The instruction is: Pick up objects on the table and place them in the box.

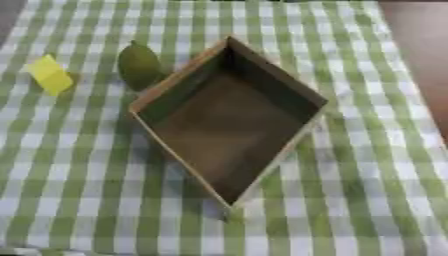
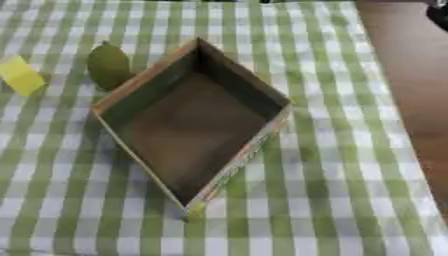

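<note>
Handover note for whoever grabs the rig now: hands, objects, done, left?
Hands: neither shows in either view.
Box: open, nothing inside, middle of the checked cloth, turned corner-on.
Green fruit: on the cloth against the box's left outer wall.
Yellow block: on the cloth, further left, apart from the fruit.
Done: nothing boxed yet.
Left: fruit and block both go into the box.

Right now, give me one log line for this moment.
box: empty, open | green fruit: on cloth, beside box's left wall | yellow block: on cloth, further left | hands: not in view
</note>
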